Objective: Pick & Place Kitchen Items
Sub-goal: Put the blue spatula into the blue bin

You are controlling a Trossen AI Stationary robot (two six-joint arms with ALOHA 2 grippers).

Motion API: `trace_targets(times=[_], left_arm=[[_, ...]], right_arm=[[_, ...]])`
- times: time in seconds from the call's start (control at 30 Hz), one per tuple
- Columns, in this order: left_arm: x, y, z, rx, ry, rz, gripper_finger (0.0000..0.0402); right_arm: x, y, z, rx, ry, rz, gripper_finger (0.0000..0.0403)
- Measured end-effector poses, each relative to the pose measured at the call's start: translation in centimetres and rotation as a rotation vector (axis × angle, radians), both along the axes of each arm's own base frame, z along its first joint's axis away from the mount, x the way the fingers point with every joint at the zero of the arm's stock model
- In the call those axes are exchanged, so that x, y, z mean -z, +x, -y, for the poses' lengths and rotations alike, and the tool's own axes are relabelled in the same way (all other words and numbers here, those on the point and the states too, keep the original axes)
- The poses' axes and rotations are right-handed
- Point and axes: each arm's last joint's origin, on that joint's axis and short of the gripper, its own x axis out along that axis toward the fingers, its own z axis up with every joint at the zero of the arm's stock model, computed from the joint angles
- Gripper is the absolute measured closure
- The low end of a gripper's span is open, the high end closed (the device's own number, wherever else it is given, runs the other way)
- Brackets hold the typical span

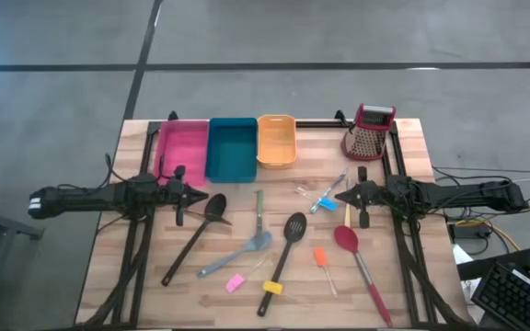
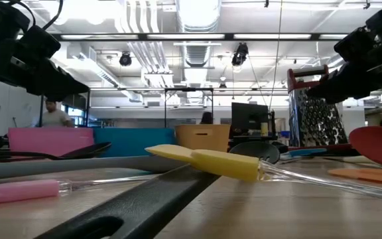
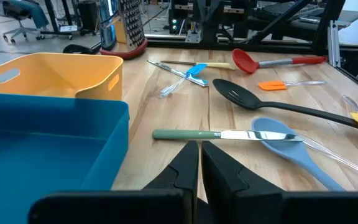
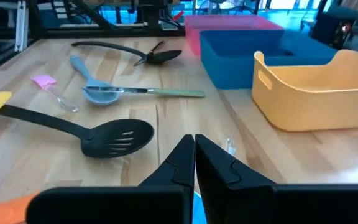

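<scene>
Down at table level, a yellow-headed tool (image 2: 207,161) on a clear handle lies across a black handle (image 2: 138,209). A pink-ended tool (image 2: 22,190) lies beside, pink (image 2: 50,141), teal (image 2: 134,141), orange bins (image 2: 203,137) behind, grater (image 2: 316,113) upright.

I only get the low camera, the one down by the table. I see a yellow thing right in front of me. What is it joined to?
Observer: From above, the yellow spatula has a clear handle, and it lies across the black slotted spoon.
Operator: Is a robot tool holding anything?
Observer: No. The left tool and the right tool are both shut and empty.
Operator: What's inside the boxes?
Observer: Nothing shows in the pink bin, teal bin or orange bin.
</scene>
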Motion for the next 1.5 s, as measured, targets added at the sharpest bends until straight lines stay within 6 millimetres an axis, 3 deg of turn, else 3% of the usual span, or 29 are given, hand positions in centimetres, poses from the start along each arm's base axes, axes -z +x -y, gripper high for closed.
trace_targets(times=[0.1, 0.27, 0.37, 0.5, 0.67, 0.8, 0.93, 1.1, 1.37, 1.5], left_arm=[[0.0, 0.0, 0.0, 0.000, 0.000, 0.000, 0.0378], [0.0, 0.0, 0.0, 0.000, 0.000, 0.000, 0.0378], [0.0, 0.0, 0.0, 0.000, 0.000, 0.000, 0.0378], [0.0, 0.0, 0.0, 0.001, 0.000, 0.000, 0.0378], [0.0, 0.0, 0.0, 0.000, 0.000, 0.000, 0.0378], [0.0, 0.0, 0.0, 0.000, 0.000, 0.000, 0.0378], [0.0, 0.0, 0.0, 0.000, 0.000, 0.000, 0.0378], [0.0, 0.0, 0.0, 0.000, 0.000, 0.000, 0.0378], [0.0, 0.0, 0.0, 0.001, 0.000, 0.000, 0.0378], [0.0, 0.0, 0.0, 0.000, 0.000, 0.000, 0.0378]], right_arm=[[-1.4, 0.3, 0.1, 0.033, -0.027, 0.142, 0.0394], [-5.2, 0.0, 0.1, 0.038, -0.032, 0.538, 0.0394], [-7.2, 0.0, 0.0, -0.006, -0.064, 0.607, 0.0394], [-10.6, 1.3, -0.1, -0.050, -0.121, 0.467, 0.0394], [-13.4, 3.9, 0.4, 0.058, -0.089, 0.066, 0.0394], [-13.6, 5.5, 0.8, 0.185, -0.057, -0.245, 0.0394], [-12.4, 6.8, 0.4, 0.277, -0.069, -0.486, 0.0394], [-11.4, 8.5, -2.2, 0.174, -0.111, -0.563, 0.0394], [-13.0, 9.3, -7.5, 0.122, -0.230, -0.522, 0.0394], [-13.6, 9.3, -8.2, 0.181, -0.180, -0.570, 0.0394]])
